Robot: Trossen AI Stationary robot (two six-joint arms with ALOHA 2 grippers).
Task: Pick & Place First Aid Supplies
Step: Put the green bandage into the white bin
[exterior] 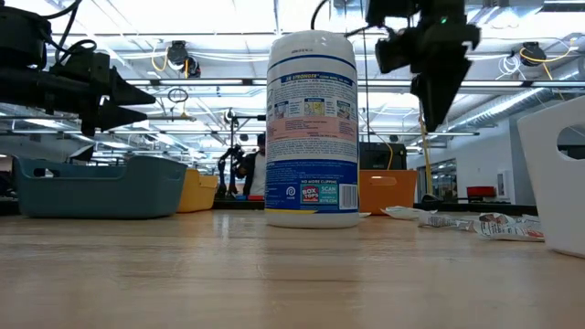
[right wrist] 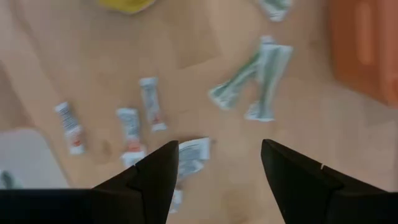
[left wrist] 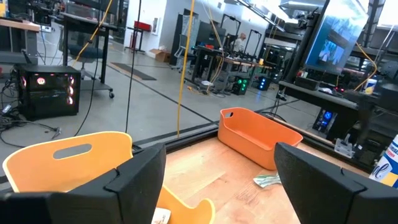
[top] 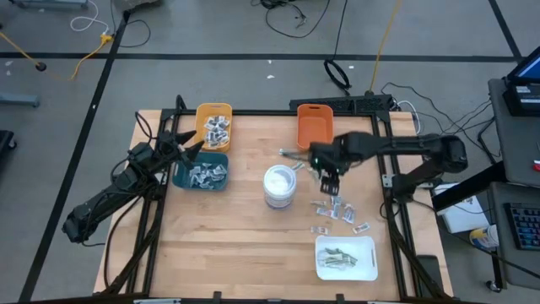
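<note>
Loose first aid supplies (top: 339,212) lie flat on the wooden table right of centre: white-and-red sachets (right wrist: 130,134), a silvery packet (right wrist: 194,152) and pale-green strips (right wrist: 258,74). My right gripper (top: 327,179) hangs above them, pointing down, open and with nothing between its fingers (right wrist: 217,155); in the low view it (exterior: 433,121) is well clear of the table. My left gripper (top: 196,148) waits level and open by the yellow bin (top: 213,125) and the teal bin (top: 202,173), both of which hold packets.
A white wipes canister (top: 279,186) stands upright at the table's centre, just left of my right gripper. An orange bin (top: 314,125) sits at the far edge. A white tray (top: 346,258) with green strips lies near the front right. Bare wood shows at the front left.
</note>
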